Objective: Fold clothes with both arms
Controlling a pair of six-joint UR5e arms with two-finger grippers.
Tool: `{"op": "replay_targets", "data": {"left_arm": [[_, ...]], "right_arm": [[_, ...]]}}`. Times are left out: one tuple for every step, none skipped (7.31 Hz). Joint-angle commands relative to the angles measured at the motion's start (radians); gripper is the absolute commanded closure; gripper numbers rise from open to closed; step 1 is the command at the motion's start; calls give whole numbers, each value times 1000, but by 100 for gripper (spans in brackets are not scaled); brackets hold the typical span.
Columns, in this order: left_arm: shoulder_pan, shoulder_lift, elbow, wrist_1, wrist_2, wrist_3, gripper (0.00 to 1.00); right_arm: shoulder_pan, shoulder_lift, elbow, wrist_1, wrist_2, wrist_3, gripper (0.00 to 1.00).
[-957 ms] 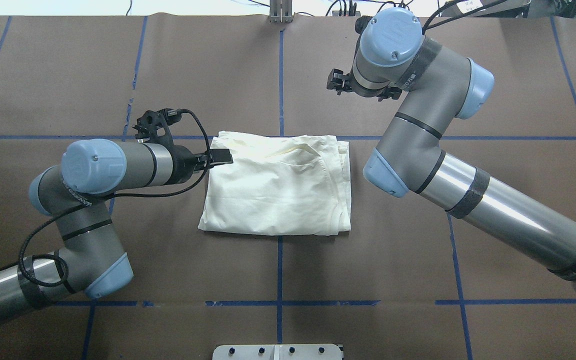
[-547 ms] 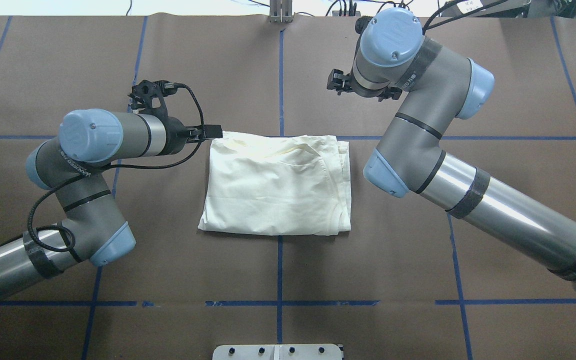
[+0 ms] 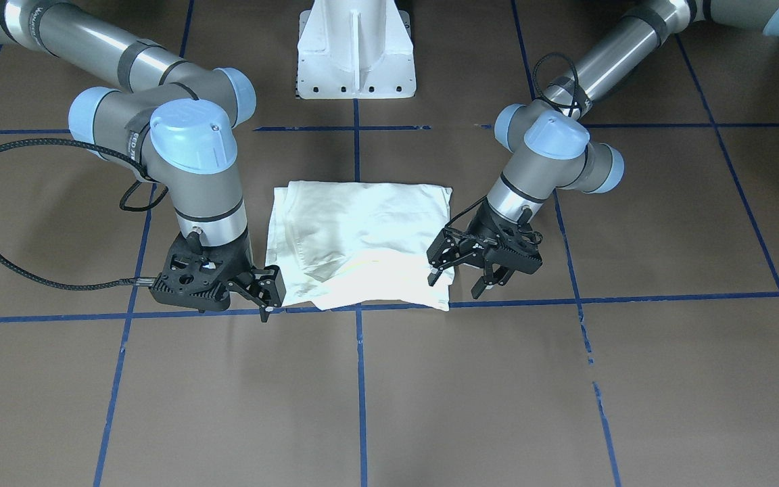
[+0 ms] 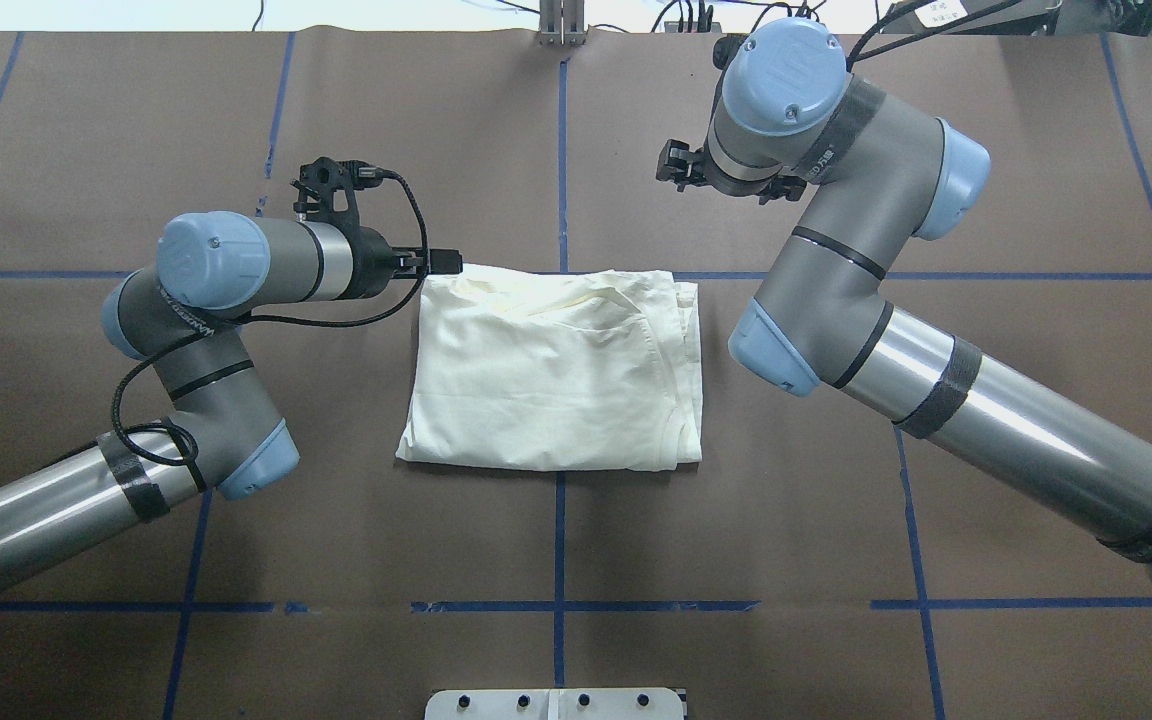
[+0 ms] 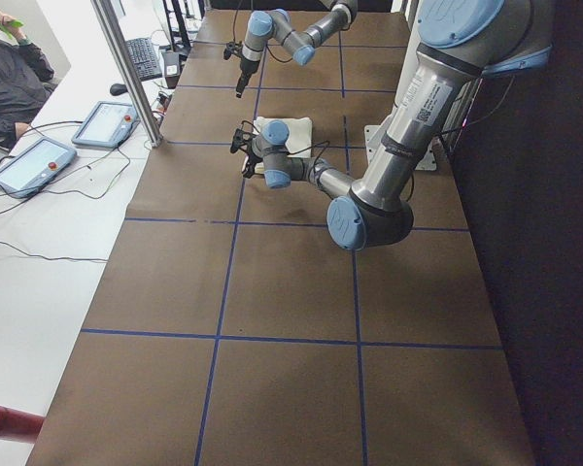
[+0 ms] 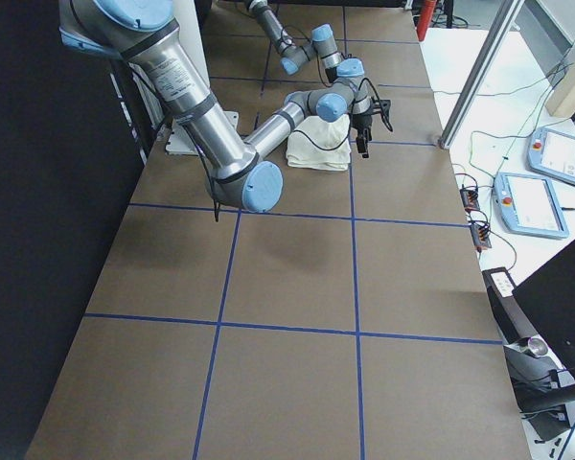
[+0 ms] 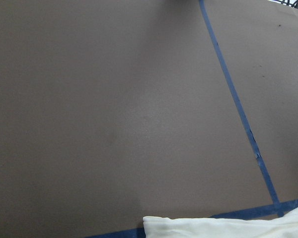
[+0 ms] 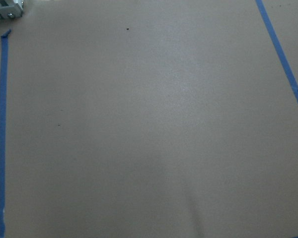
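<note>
Sighting the folded garment (image 4: 546, 370) at mid table (image 4: 556, 540), judged its long axis side to side. Found left end effector (image 3: 456, 285) spread at the far left corner, nearer; right end effector (image 3: 270, 301) spread, just beside the far right corner.

I see a cream-white garment (image 4: 556, 370) on a plain brown table cover (image 4: 816, 480) crossed by a grid of blue tape lines (image 4: 558, 530). Flanking the garment, my left arm (image 4: 266, 262) and right arm (image 4: 836, 280) are grey with light-blue joint caps; the left gripper (image 3: 457, 284) and right gripper (image 3: 269, 297) are black.
</note>
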Motion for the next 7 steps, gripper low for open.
{"op": "replay_targets", "data": {"left_arm": [[8,-7,3,-14,-3,-6,83],[15,-7,3,-14,-3,-8,100],[18,-7,3,-14,-3,-8,100],[18,-2,3,-14,-3,-8,100],[18,1,3,-12,-3,-6,100],[8,-1,8,-6,-3,-6,100],[-12,-1,20,-3,-2,-6,100]], "right_arm": [[0,-2,0,0,0,1,0],[-2,-2,0,0,0,1,0],[-2,-2,0,0,0,1,0],[-2,-2,0,0,0,1,0],[-2,-2,0,0,0,3,0],[-2,-2,0,0,-1,3,0],[-2,-2,0,0,-1,1,0]]}}
